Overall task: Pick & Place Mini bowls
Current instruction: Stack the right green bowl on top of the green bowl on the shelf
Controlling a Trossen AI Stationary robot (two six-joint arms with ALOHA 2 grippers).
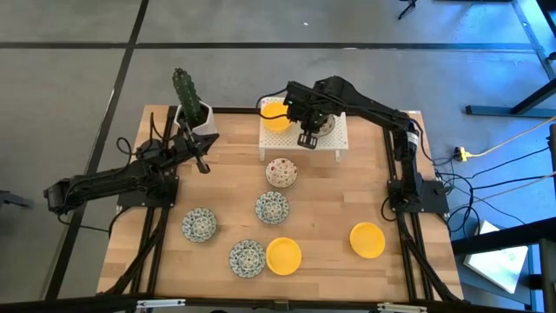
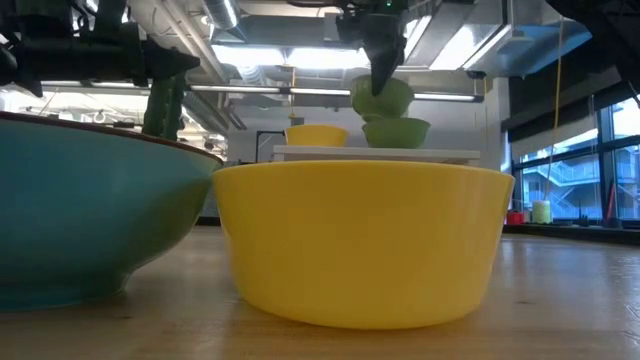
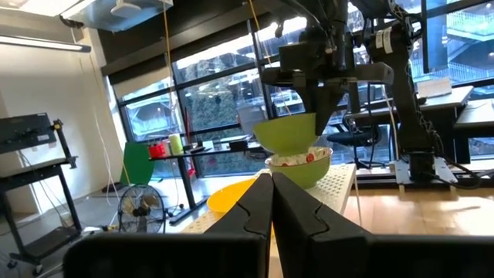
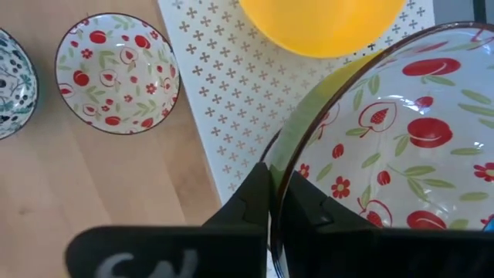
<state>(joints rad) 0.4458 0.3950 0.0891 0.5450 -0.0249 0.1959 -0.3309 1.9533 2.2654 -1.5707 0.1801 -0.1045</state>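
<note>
My right gripper (image 1: 308, 132) is shut on a cream bowl with red flowers (image 4: 401, 147), above the white perforated stand (image 1: 304, 143) at the table's far middle. The bowl hangs tilted over a second floral bowl (image 3: 299, 164) on the stand, beside a yellow bowl (image 1: 276, 116). On the table stand a floral bowl (image 1: 281, 172), three blue-green patterned bowls (image 1: 272, 207) and two yellow bowls (image 1: 283, 256). My left gripper (image 1: 201, 163) is shut and empty at the far left. My right gripper pinches the floral bowl by its rim (image 4: 279, 154), one finger inside the bowl and one outside. The fingers (image 2: 385, 60) come from above, pointing down. The bowl (image 2: 380, 97) hangs tilted just over the lower bowl (image 2: 396, 130); whether they touch I cannot tell.
A white pot with a green cactus (image 1: 191, 104) stands at the far left corner, close to my left gripper. The stand's perforated top (image 4: 231, 85) has free room on its near side. The table to the right of the stand holds only one yellow bowl (image 1: 367, 240).
</note>
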